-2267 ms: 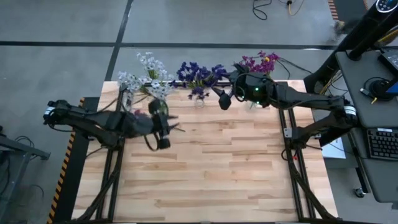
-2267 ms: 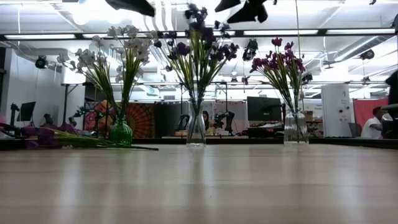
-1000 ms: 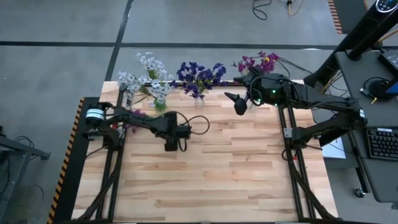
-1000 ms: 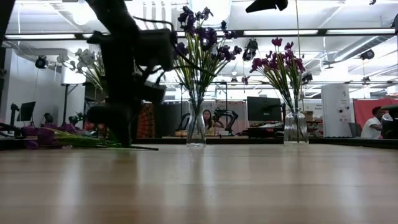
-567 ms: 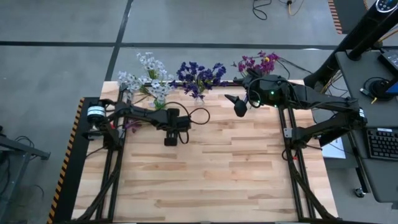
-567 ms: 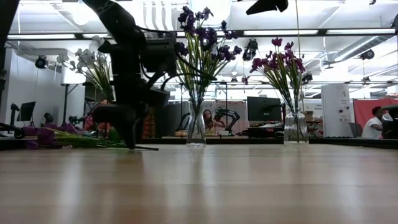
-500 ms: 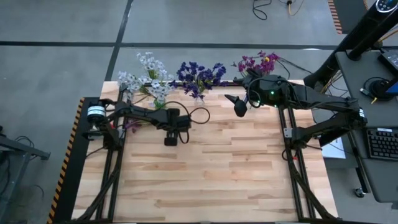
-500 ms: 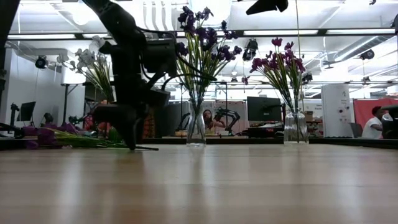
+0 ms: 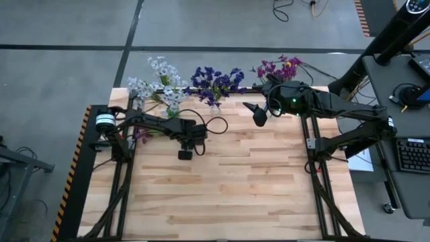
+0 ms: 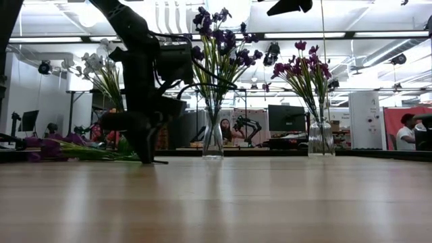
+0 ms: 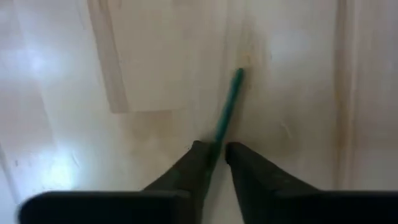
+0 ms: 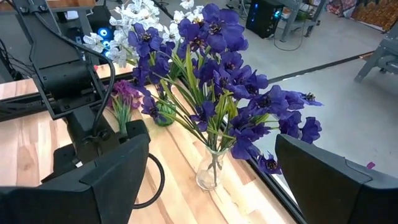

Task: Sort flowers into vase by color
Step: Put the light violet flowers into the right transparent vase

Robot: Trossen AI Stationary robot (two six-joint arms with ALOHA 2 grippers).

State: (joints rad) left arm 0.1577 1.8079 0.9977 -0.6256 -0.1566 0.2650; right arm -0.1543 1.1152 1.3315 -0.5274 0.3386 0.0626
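Loose flowers: I count a small bunch of magenta-purple sprigs (image 9: 142,134) lying flat at the table's left side, near the white bouquet; their long green stems run toward the centre.
Stem in hand: through the left wrist camera I see one thin, smooth green stem (image 11: 227,107) lying on the wood, its near end running in between my fingers.
Left gripper: the left gripper (image 9: 185,154) is down at the table, just right of the loose bunch; its fingers (image 11: 198,163) are nearly closed around that stem, with only a slim gap showing. I judge the grasp is being made, not finished.
Done so far: three bouquets stand along the back edge, each one colour: white flowers (image 9: 161,84) in a round green vase (image 10: 131,143), dark blue-violet flowers (image 12: 219,68) in a clear waisted glass vase (image 12: 210,169), magenta flowers (image 10: 305,71) in a clear glass vase (image 10: 320,143).
Left to do: I judge the task is mostly done; the magenta sprigs on the table remain to join the vase on the right.
Right gripper: the right gripper (image 9: 259,114) waits in the air in front of the blue bouquet, fingers spread wide, holding nothing.
Table: pale butcher-block wood (image 9: 255,188) in jointed strips, matte with soft glare.
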